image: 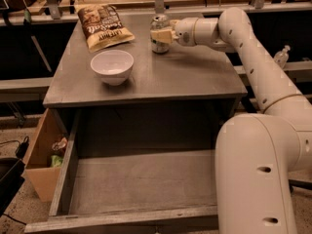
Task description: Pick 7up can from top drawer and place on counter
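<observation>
The 7up can (158, 39) stands upright at the back middle of the grey counter (190, 74), its base on or just above the top. My gripper (162, 35) reaches in from the right, and its tan fingers (165, 34) are opening around the can's upper half. The top drawer (141, 182) is pulled out wide below the counter's front edge. Its grey floor shows nothing on it.
A white bowl (112, 66) sits left of centre on the counter and a brown-yellow snack bag (103, 26) lies behind it. A tan wooden crate (41, 162) stands on the floor at the drawer's left. My arm's bulky body (258, 169) fills the right foreground.
</observation>
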Robot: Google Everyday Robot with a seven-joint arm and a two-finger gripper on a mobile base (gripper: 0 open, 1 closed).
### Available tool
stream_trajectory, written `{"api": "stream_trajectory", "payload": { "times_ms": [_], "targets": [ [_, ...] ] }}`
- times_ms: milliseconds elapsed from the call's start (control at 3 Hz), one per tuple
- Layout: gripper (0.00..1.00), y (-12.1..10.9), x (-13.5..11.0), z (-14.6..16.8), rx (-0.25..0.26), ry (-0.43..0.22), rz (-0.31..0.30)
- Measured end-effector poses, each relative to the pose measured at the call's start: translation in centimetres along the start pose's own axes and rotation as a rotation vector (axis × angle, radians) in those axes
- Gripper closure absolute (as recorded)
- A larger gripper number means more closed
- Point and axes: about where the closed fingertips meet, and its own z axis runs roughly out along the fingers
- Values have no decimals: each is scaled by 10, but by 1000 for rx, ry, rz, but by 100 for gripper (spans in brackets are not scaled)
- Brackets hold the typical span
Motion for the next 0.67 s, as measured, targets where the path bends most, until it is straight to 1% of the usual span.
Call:
{"api": "stream_trajectory", "payload": {
  "times_ms": [333, 667],
  "targets": [
    [36, 0, 0, 0, 0, 0, 0],
    [6, 2, 1, 4, -6, 1, 1]
  ]
}}
